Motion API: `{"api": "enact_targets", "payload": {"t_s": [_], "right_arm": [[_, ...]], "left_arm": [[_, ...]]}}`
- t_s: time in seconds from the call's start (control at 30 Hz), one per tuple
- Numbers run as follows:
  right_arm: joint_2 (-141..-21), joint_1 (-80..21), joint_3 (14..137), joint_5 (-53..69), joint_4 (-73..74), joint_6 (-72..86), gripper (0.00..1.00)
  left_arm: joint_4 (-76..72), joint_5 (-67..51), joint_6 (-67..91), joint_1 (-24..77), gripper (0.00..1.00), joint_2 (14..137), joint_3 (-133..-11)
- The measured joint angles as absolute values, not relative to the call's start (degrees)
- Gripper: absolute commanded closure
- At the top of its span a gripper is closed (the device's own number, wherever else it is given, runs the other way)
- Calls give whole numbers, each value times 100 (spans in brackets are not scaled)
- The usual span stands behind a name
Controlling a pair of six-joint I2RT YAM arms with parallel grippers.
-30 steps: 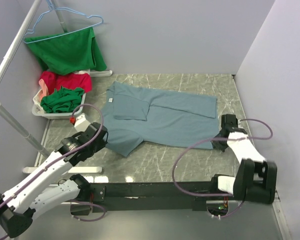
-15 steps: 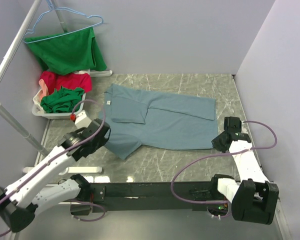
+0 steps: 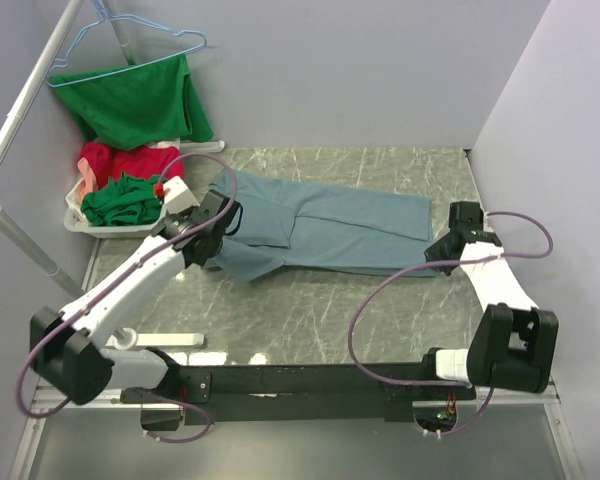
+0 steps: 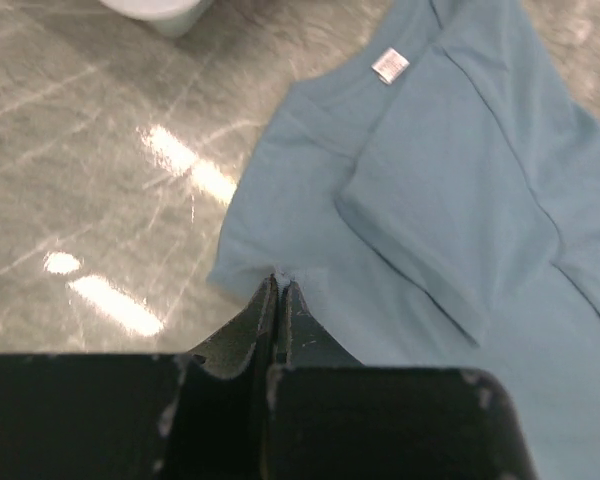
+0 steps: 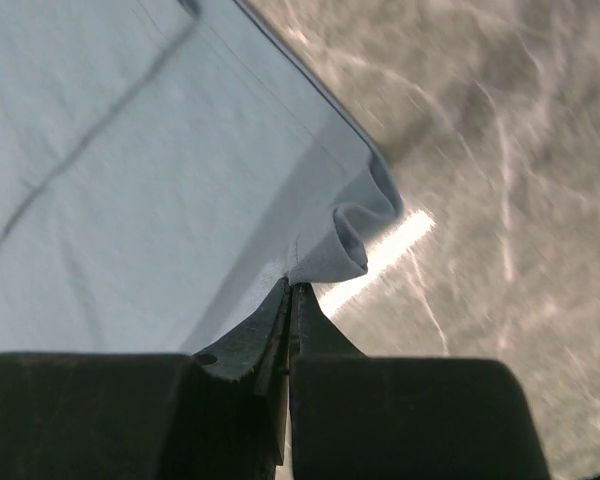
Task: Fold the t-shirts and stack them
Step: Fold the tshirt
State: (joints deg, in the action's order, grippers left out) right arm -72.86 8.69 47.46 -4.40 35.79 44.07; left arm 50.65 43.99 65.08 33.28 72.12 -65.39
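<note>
A grey-blue t-shirt [image 3: 330,232] lies across the middle of the table, its near half lifted and folded back. My left gripper [image 3: 220,222] is shut on the shirt's near left edge; the left wrist view shows cloth [image 4: 430,200] pinched at the closed tips of the left gripper [image 4: 279,283]. My right gripper [image 3: 442,252] is shut on the near right hem corner, which curls over the tips of the right gripper [image 5: 290,287] in the right wrist view, with the cloth [image 5: 130,180] spreading away. A green t-shirt [image 3: 130,100] hangs on a hanger at the back left.
A white basket [image 3: 80,222] at the back left holds a red shirt [image 3: 125,160] and a dark green shirt [image 3: 125,198]. A slanted white pole [image 3: 20,240] runs along the left side. Walls close the back and right. Bare marble table [image 3: 310,310] lies in front.
Both arms moved away from the near edge, carrying the shirt's near edge toward the back. The shirt's visible area has narrowed as its near half folds over.
</note>
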Motion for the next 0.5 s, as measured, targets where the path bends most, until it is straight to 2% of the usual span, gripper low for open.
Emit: {"api": "enact_targets", "payload": {"t_s": [0.23, 0.5], "right_arm": [[-8187, 904, 5157, -388, 3240, 4410, 100], [-9091, 908, 5631, -325, 2987, 4473, 100]], "left_arm": [[4272, 4331, 5946, 2871, 99, 8184, -6696], [3658, 4219, 5415, 2532, 99, 9531, -7795]]}}
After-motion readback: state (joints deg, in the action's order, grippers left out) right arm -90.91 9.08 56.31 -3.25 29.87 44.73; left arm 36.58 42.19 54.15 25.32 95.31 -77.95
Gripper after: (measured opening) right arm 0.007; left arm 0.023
